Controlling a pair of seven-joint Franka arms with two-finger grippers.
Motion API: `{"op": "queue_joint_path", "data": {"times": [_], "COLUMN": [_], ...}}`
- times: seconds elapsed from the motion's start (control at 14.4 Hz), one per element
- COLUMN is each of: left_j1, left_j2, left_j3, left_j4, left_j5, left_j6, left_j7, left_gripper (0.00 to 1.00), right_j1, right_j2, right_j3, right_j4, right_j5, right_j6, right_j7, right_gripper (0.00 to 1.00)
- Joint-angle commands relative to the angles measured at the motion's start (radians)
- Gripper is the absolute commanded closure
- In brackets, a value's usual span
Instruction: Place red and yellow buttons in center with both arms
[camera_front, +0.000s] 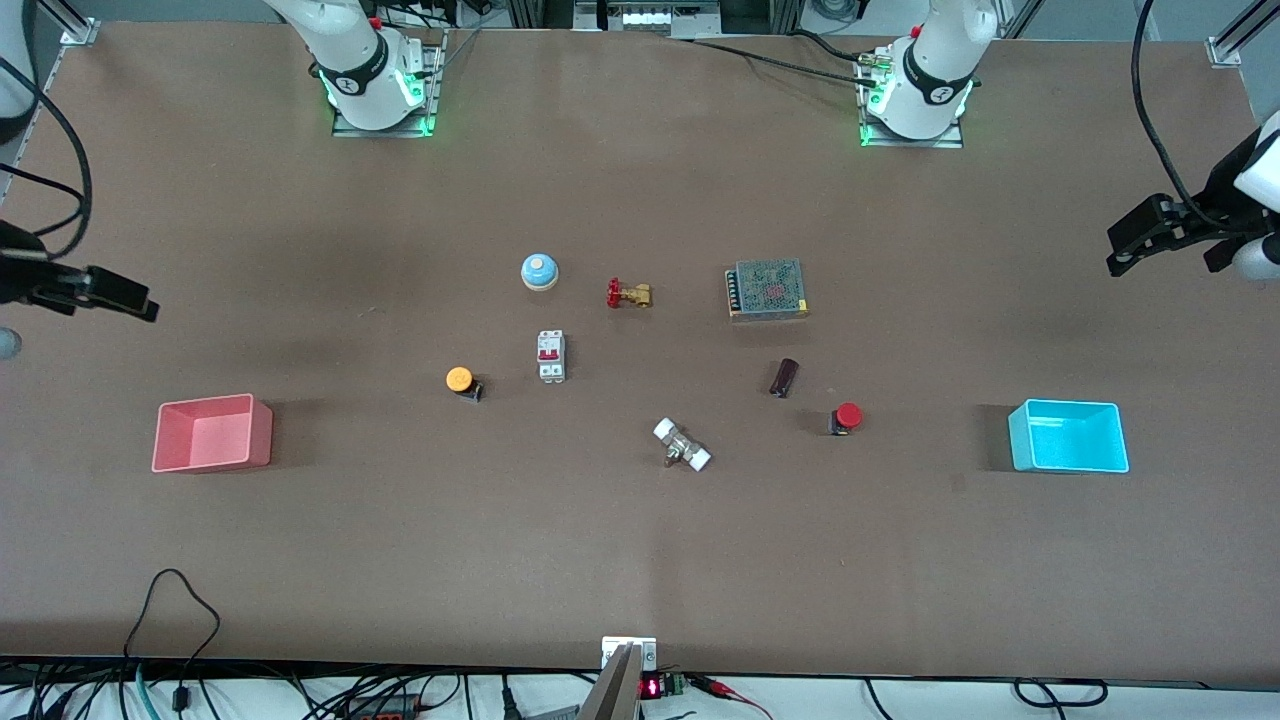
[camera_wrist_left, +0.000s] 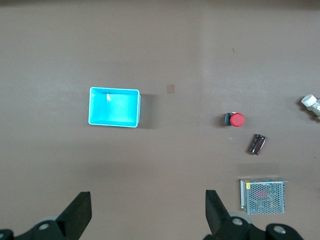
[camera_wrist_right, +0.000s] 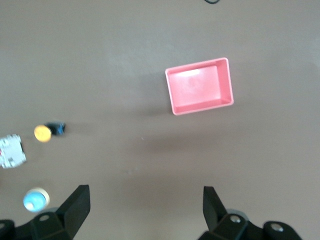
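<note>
The red button (camera_front: 847, 417) lies on the brown tabletop (camera_front: 640, 400) toward the left arm's end, beside a dark cylinder; it also shows in the left wrist view (camera_wrist_left: 235, 120). The yellow button (camera_front: 461, 381) lies toward the right arm's end, beside a white breaker, and shows in the right wrist view (camera_wrist_right: 45, 132). My left gripper (camera_front: 1125, 250) (camera_wrist_left: 148, 200) is open and empty, high over the table's left-arm end near the cyan bin. My right gripper (camera_front: 140, 303) (camera_wrist_right: 146, 195) is open and empty, high over the right-arm end near the pink bin.
A cyan bin (camera_front: 1068, 435) and a pink bin (camera_front: 212, 432) stand at the two ends. In the middle lie a blue bell (camera_front: 539, 271), a red-handled valve (camera_front: 628, 294), a mesh power supply (camera_front: 767, 290), a breaker (camera_front: 551, 355), a dark cylinder (camera_front: 784, 378) and a white-ended fitting (camera_front: 682, 445).
</note>
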Motion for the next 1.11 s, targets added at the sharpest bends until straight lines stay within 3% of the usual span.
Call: {"op": "queue_joint_path", "data": {"times": [0.0, 0.07, 0.42, 0.77, 1.04], "left_j1": [-0.042, -0.053, -0.041, -0.043, -0.044], "left_j2": [-0.039, -0.046, -0.053, -0.056, -0.031], "left_j3": [0.058, 0.092, 0.091, 0.088, 0.086], "left_j4": [-0.008, -0.008, -0.002, 0.137, 0.156], "left_j5": [-0.035, -0.074, -0.098, -0.082, -0.052], "left_j6": [-0.019, -0.022, -0.117, -0.189, -0.199], "left_j7": [0.022, 0.022, 0.017, 0.003, 0.019], "left_gripper": [0.0, 0.0, 0.0, 0.0, 0.0], "right_j1": [-0.003, -0.003, -0.003, -0.004, -0.004], "right_j2": [-0.068, -0.087, -0.153, -0.16, -0.16], "right_j3": [0.013, 0.013, 0.013, 0.013, 0.013], "right_j4": [-0.038, -0.06, -0.128, -0.124, -0.124], "right_j5": [-0.017, -0.017, -0.016, -0.016, -0.016], "right_j6": [-0.044, -0.041, -0.044, -0.069, -0.075], "right_j7": [-0.018, -0.015, -0.021, -0.026, -0.026], "right_gripper": [0.0, 0.0, 0.0, 0.0, 0.0]}}
